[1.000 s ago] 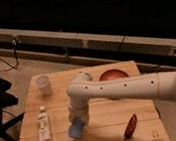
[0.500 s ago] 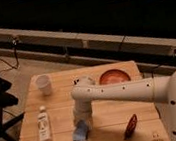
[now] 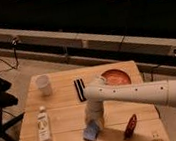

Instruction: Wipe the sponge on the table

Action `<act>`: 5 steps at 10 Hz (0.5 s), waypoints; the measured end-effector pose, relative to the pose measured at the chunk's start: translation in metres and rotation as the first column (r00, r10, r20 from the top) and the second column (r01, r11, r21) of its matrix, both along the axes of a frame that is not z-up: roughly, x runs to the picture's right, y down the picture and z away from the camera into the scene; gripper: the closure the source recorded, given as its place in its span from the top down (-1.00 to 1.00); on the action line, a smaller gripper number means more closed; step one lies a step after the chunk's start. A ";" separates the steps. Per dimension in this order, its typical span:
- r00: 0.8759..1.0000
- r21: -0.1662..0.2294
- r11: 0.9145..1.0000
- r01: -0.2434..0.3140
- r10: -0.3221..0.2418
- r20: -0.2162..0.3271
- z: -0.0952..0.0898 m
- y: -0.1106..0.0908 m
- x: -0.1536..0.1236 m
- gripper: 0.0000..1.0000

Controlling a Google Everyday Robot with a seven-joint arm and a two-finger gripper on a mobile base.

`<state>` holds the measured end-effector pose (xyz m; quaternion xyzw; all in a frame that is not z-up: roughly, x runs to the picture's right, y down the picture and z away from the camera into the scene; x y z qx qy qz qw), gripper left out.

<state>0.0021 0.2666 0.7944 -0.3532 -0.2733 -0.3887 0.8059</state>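
Gripper [image 3: 94, 124] is held low over table [image 3: 62, 109], nr front edge, w/ jaws clenched on sponge [image 3: 91, 134], which is seen just below them, touching the wood. White bottle [image 3: 43, 125] is seen left of jaws, red obj. [image 3: 130, 126] right.

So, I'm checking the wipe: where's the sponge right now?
Camera view: the sponge lies near the front edge of the table, under the gripper, between the white bottle, image-left, and a red object.
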 end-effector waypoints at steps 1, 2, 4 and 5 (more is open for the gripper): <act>1.000 0.001 1.000 0.007 -0.007 -0.011 0.008 -0.009 0.004 -1.00; 1.000 0.005 1.000 0.021 -0.021 -0.014 0.017 -0.019 0.004 -1.00; 0.998 0.025 0.998 0.061 -0.061 0.004 0.025 -0.037 -0.007 -1.00; 0.996 0.034 0.996 0.086 -0.087 0.024 0.025 -0.040 -0.020 -1.00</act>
